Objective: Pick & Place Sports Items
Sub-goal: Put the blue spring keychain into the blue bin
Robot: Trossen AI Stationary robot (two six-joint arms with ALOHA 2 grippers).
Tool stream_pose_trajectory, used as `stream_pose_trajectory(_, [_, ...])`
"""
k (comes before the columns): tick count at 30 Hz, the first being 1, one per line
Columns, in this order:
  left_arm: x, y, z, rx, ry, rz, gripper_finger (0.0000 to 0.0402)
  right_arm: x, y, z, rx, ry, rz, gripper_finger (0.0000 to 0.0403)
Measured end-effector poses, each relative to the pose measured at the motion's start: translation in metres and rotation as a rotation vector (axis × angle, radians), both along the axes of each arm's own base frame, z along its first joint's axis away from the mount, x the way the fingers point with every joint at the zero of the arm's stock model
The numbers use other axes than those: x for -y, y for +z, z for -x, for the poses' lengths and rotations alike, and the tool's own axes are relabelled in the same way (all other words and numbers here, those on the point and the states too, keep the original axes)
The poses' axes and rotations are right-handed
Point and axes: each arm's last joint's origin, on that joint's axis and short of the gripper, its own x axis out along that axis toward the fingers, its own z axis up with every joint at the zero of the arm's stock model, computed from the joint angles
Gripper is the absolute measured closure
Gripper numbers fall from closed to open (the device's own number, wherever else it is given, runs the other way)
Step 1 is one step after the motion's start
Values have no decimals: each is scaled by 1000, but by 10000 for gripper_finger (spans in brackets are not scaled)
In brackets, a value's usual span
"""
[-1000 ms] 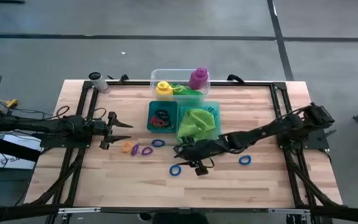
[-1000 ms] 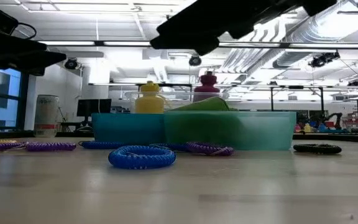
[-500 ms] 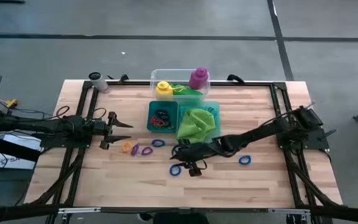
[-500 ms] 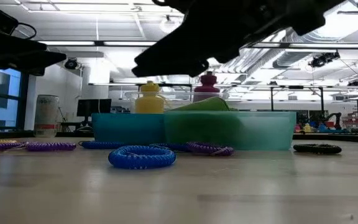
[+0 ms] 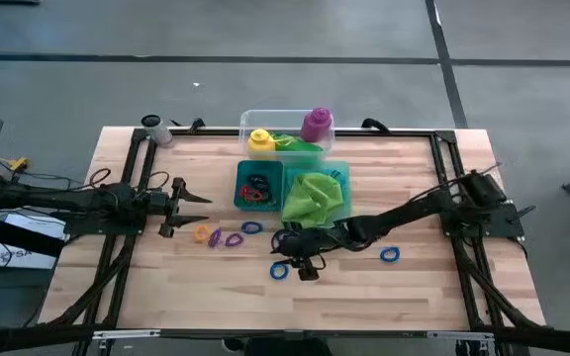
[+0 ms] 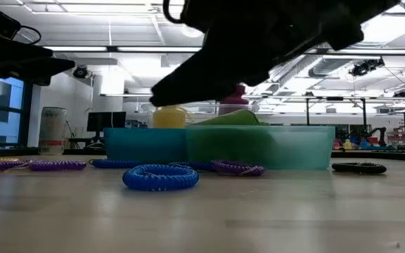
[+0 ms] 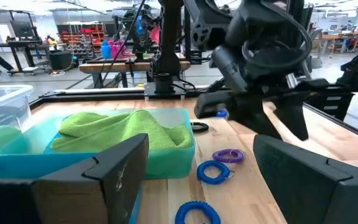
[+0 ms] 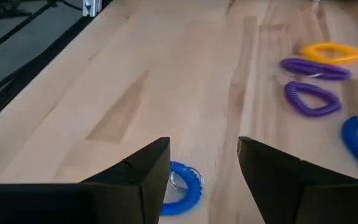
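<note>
Left claw (image 5: 202,197) — fingers spread wide, empty — hovers over the left part of the desk (image 5: 166,287). Just beside it lie a yellow ring (image 5: 203,234), two purple rings (image 5: 225,238) and a blue ring (image 5: 252,227). Centre: the teal tray (image 5: 239,185) holds red and black rings (image 5: 256,188) in its left compartment and a lime-green cloth (image 5: 314,196) in its right. Behind it, the clear tub (image 5: 246,122) holds a yellow bottle (image 5: 260,141) and a purple bottle (image 5: 316,125). Right claw (image 5: 287,259) — fingers partly open, gripping nothing — hangs low over a blue ring (image 8: 182,186) in front of the tray. Another blue ring (image 5: 390,255) lies further right.
</note>
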Motion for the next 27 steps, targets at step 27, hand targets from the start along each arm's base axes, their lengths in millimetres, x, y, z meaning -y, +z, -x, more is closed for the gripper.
stream_pose_trajectory(27, [0,0,0,0,0,0,165,-4,-70,-7,-129,36,12,395])
